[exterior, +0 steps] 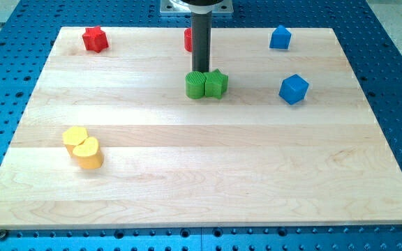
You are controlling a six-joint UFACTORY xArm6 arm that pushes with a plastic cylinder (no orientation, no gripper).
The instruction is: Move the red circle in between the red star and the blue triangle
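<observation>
The red star sits near the board's top left. The blue triangle sits near the top right. The red circle is at the top middle, mostly hidden behind my rod; only its left edge shows. My tip is just below the red circle and right above the green pair, at the seam between the green circle and the green star.
A blue cube lies at the right of the green pair. Two yellow blocks sit touching at the lower left. The arm's metal base is at the top edge of the wooden board.
</observation>
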